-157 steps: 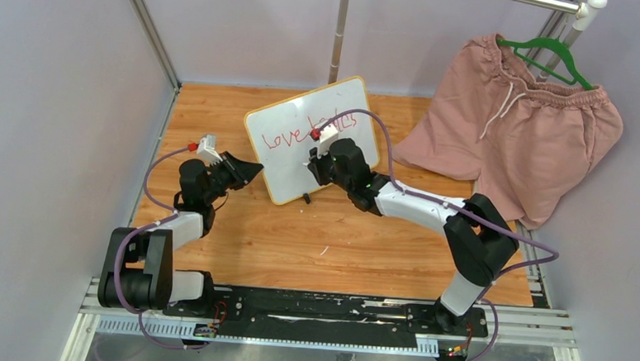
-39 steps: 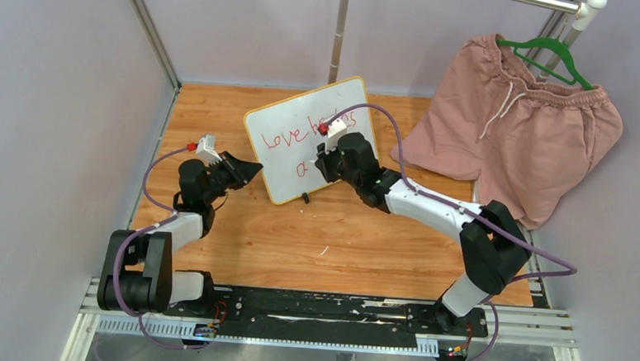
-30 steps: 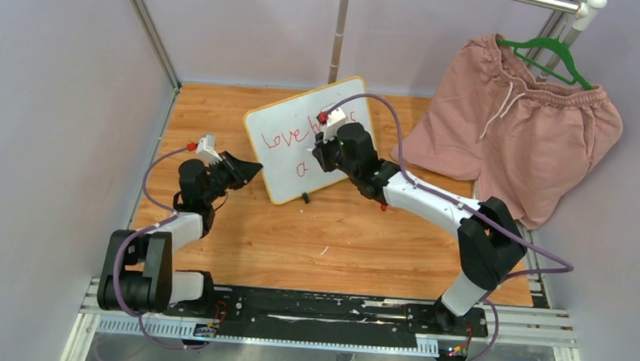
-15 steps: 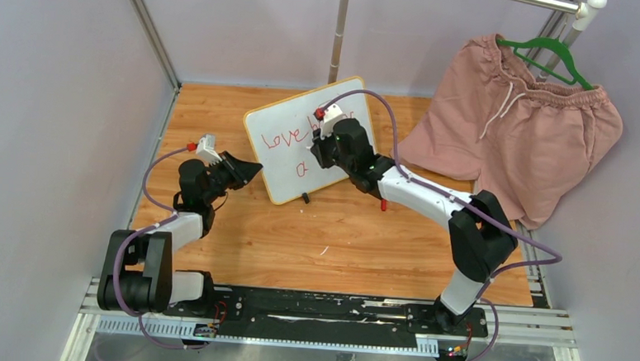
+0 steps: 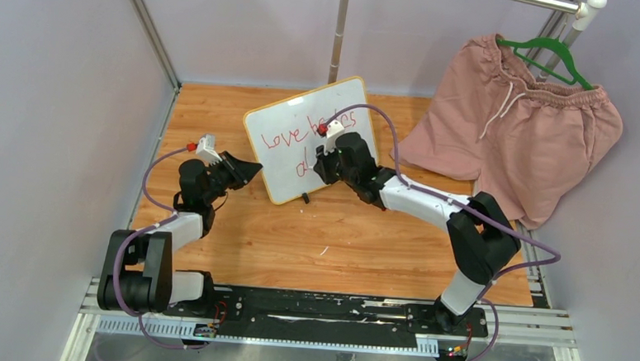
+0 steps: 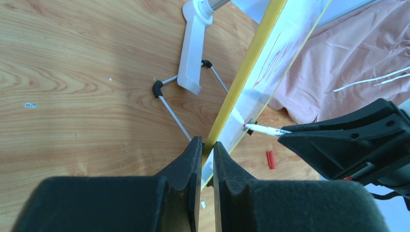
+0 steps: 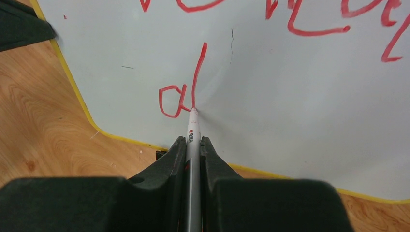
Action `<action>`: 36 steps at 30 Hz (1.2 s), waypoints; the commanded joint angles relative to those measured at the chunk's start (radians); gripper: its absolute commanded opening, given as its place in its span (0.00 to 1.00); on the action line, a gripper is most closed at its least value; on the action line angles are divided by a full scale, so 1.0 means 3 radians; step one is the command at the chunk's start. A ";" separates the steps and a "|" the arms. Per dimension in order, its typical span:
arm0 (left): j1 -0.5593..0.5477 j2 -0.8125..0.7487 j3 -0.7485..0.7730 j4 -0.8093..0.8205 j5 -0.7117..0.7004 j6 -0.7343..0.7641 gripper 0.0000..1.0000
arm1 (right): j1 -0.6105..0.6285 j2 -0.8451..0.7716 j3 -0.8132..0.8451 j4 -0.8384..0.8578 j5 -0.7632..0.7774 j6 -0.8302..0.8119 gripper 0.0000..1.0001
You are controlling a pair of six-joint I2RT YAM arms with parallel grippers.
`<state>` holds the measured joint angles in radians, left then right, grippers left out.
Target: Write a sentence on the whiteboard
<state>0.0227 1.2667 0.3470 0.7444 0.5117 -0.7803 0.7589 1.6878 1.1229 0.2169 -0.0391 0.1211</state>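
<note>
The top camera sits high at the near end and looks down on the whole table (image 5: pixel 297 245). The left wrist camera looks close along the yellow edge of the whiteboard (image 6: pixel 266 67), and the right wrist camera looks very close at its white face. All three see the whiteboard.

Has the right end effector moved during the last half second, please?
Yes: the right end effector slid down the whiteboard, toward its lower yellow frame.

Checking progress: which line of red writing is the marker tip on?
The short lower line, not the long upper one; the white marker touches its second letter on the yellow-framed whiteboard.
</note>
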 commanded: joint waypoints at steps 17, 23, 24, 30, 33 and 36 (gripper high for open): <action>-0.0009 -0.0073 -0.0016 0.0004 -0.0029 0.0031 0.00 | -0.0151 -0.0328 -0.0225 0.0027 0.0053 0.0033 0.00; -0.0014 -0.0077 -0.0019 0.0004 -0.0029 0.0039 0.00 | -0.0152 -0.0404 -0.0185 0.0153 -0.0030 0.0051 0.00; -0.0014 -0.0080 -0.0019 0.0004 -0.0033 0.0039 0.00 | -0.0148 -0.0381 -0.0143 0.0131 -0.0028 0.0043 0.00; -0.0018 -0.0079 -0.0016 0.0001 -0.0036 0.0044 0.00 | -0.0152 -0.0231 0.0096 0.0116 -0.0021 0.0034 0.00; -0.0016 -0.0080 -0.0016 -0.0007 -0.0039 0.0050 0.00 | -0.0151 -0.0175 0.0175 0.0140 0.0008 0.0045 0.00; -0.0019 -0.0071 -0.0016 -0.0007 -0.0034 0.0050 0.00 | -0.0150 -0.0119 0.0261 0.0116 0.0079 0.0051 0.00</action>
<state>0.0219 1.2648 0.3470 0.7452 0.5117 -0.7731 0.7185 1.6276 1.1507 0.2401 -0.0364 0.1352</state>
